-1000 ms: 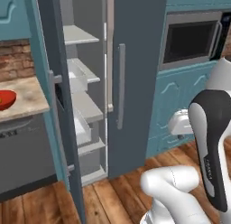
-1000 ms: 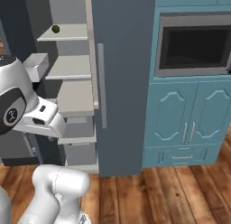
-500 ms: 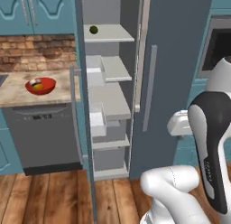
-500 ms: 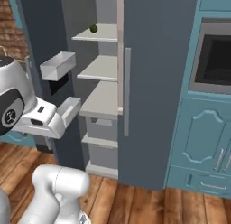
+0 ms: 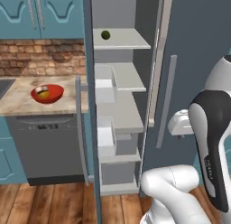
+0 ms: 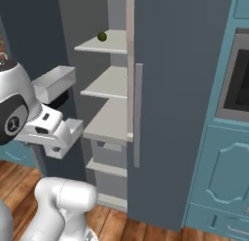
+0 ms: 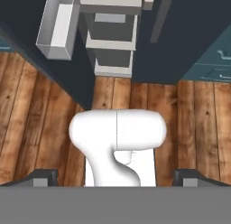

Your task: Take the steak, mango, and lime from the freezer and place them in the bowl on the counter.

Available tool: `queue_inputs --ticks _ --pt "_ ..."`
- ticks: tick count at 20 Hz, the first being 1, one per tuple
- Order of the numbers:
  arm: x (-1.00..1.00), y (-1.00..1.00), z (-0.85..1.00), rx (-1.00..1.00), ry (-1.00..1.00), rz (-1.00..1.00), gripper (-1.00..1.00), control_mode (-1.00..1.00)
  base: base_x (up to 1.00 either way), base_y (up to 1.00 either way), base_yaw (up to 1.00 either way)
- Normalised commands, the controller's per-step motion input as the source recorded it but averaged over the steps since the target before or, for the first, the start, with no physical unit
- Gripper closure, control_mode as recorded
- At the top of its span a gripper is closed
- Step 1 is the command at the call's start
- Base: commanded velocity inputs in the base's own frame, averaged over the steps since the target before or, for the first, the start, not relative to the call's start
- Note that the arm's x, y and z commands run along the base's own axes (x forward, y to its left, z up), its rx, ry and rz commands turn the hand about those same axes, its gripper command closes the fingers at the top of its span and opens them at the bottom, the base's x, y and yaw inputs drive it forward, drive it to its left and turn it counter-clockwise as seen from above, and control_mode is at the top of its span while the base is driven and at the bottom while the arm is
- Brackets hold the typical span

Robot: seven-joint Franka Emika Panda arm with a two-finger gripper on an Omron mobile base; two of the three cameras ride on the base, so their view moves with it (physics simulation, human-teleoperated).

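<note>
floor: wood planks (image 7: 40,110)
wall: red brick (image 5: 40,56)
cabinets: teal (image 5: 49,13)
oven: built-in, right side (image 6: 238,79)

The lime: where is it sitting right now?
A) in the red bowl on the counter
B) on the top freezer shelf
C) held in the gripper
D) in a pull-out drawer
B: the lime rests on the top shelf of the open freezer, also seen in the right base view, well apart from the bowl on the counter.
</note>
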Motion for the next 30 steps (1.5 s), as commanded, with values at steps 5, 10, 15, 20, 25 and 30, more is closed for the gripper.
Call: queue_inputs --ticks 5,10,15,20,25,30 --pt "0.00 0.00 0.00 0.00 0.00 0.00 -1.00 1.00 0.20 -0.41 0.05" --pt "0.00 0.00 0.00 0.00 0.00 0.00 -1.00 1.00 0.41 -0.25 0.00" --pt "0.00 0.00 0.00 0.00 0.00 0.00 -1.00 1.00 0.56 -0.23 0.00" --pt "0.00 0.00 0.00 0.00 0.00 0.00 -1.00 1.00 0.56 -0.15 -0.03" --pt "0.00 0.00 0.00 0.00 0.00 0.00 -1.00 1.00 0.49 0.02 -0.01" --pt "0.00 0.00 0.00 0.00 0.00 0.00 -1.00 1.00 0.48 0.33 0.00"
